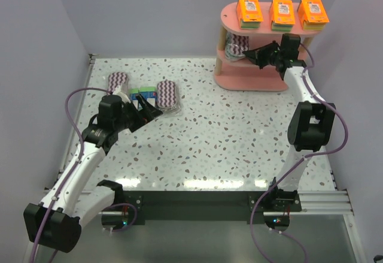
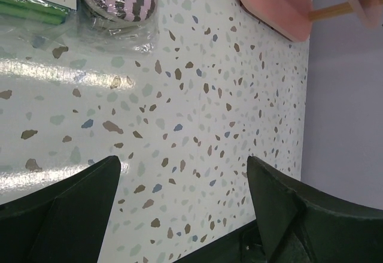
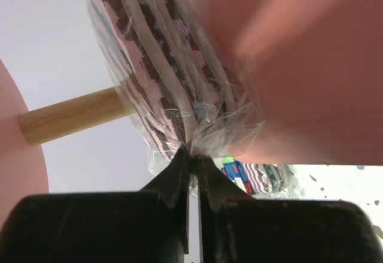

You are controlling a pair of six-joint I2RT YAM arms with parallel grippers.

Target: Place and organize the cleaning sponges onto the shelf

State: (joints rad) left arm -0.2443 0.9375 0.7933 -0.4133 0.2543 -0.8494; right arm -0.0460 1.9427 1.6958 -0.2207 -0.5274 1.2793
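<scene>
Right wrist view: zigzag sponge [image 3: 173, 65] in clear wrap, the wrap's edge pinched between the closed fingertips of the right gripper [image 3: 192, 155], lying against a pink board of the shelf [image 3: 299, 65], seemingly its middle tier. Well left of the shelf, the left gripper [image 2: 182, 170] gapes wide, holding nothing, above the table [image 2: 197, 95].

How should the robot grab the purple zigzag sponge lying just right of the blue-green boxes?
Probably from above, pinching across its narrow middle. The zigzag sponge lies flat, a long oval, so open jaws span its short way. The blue-green boxes sit close on its left, so go carefully there. The left gripper is nearest.
</scene>
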